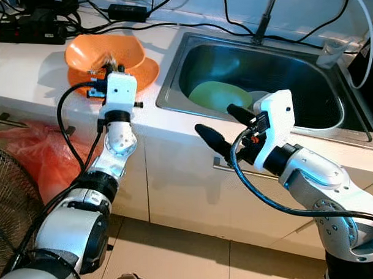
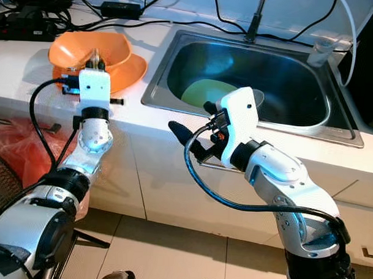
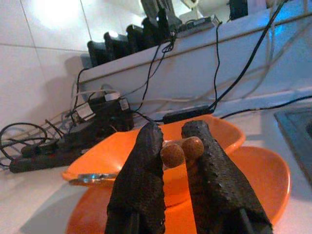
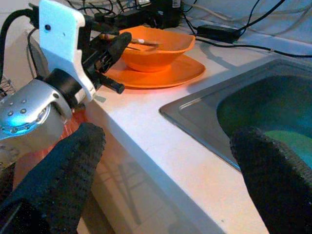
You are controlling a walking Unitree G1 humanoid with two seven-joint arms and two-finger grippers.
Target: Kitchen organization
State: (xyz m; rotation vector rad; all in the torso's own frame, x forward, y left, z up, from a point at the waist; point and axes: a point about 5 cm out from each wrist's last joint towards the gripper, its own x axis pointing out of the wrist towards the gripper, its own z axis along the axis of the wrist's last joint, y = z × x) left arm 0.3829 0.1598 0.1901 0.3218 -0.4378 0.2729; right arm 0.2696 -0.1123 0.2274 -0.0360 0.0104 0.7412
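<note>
Left gripper (image 3: 178,146) clamped on the brown rod ends of chopsticks (image 3: 176,151), whose long axis runs straight ahead into the orange bowl (image 1: 105,51); right gripper (image 1: 230,124) spread empty, well off beside the sink (image 1: 177,59).

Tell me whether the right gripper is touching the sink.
Apart. The right wrist view shows the right gripper open over the counter edge, short of the sink.
</note>
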